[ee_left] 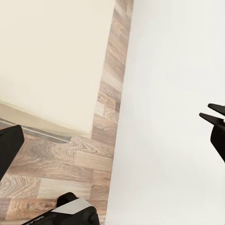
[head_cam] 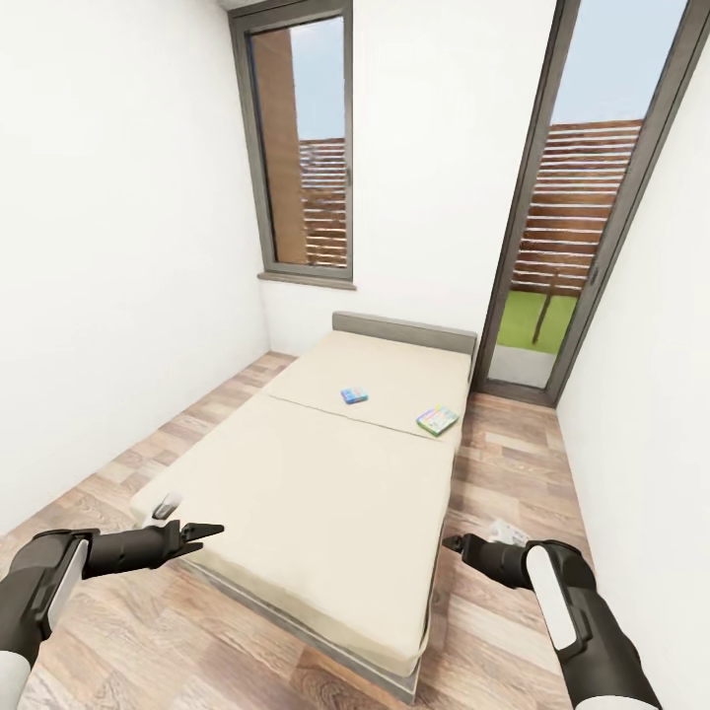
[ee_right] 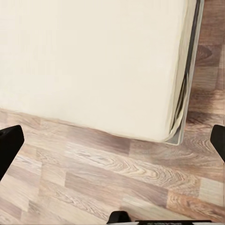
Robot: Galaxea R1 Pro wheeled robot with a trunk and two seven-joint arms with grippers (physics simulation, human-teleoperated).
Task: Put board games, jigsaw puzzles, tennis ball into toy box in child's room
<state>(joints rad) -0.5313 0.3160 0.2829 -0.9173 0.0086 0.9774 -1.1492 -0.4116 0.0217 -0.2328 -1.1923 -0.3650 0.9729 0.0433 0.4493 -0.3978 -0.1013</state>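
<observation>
Both games sit far from your grippers, up on the bed's (head_cam: 325, 473) far mattress half near the headboard (head_cam: 404, 332): small blue game (head_cam: 354, 395) mid-mattress, green-edged game (head_cam: 437, 420) at its right edge, well apart. Both lie flat, covers up. Your left gripper (head_cam: 202, 533) hovers over the bed's near left corner, fingers spread. Your right gripper (head_cam: 454, 541) hangs above floor (head_cam: 513, 463) beside the bed's right edge, fingers spread too. Both arms are low, pointing inward.
</observation>
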